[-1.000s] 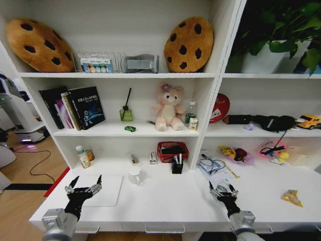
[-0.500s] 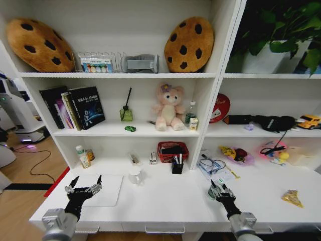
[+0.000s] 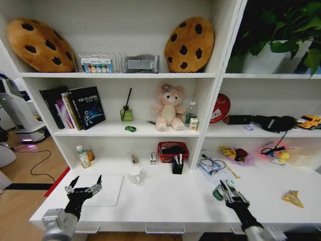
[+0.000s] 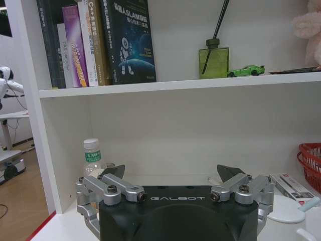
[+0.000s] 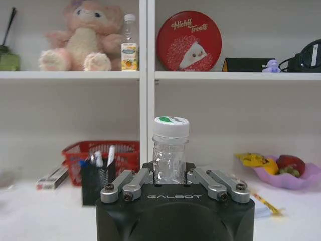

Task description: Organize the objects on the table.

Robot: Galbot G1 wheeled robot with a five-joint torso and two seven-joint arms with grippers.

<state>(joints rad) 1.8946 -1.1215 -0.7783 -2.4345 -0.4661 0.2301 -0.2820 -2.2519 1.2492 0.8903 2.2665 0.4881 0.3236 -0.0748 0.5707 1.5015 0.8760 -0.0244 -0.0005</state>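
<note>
Nearest the front edge of the white tabletop (image 3: pixel 165 201), the right gripper (image 3: pixel 233 197) sits low on the right side with its fingers drawn in against a small clear bottle (image 5: pixel 170 150) with a white, green-topped cap — the bottle stands upright between them, and in the head view its cap shows just off the gripper's tip. On the left side the left gripper (image 3: pixel 84 187) hangs above the near edge of a silver laptop (image 3: pixel 103 189) lying flat on the tabletop; its fingers (image 4: pixel 111 172) are spread wide apart and grip nothing.

Farther back, about mid-tabletop, stands a black pen holder (image 3: pixel 177 166) with pens in it, a red basket (image 3: pixel 172 150) just behind it — and a small white cup (image 3: pixel 134 175) to their left. A green-labelled bottle (image 3: pixel 81 155) stands near the back left corner. Off to the right lies a yellow triangular piece (image 3: pixel 292 197), well apart from the right gripper.
</note>
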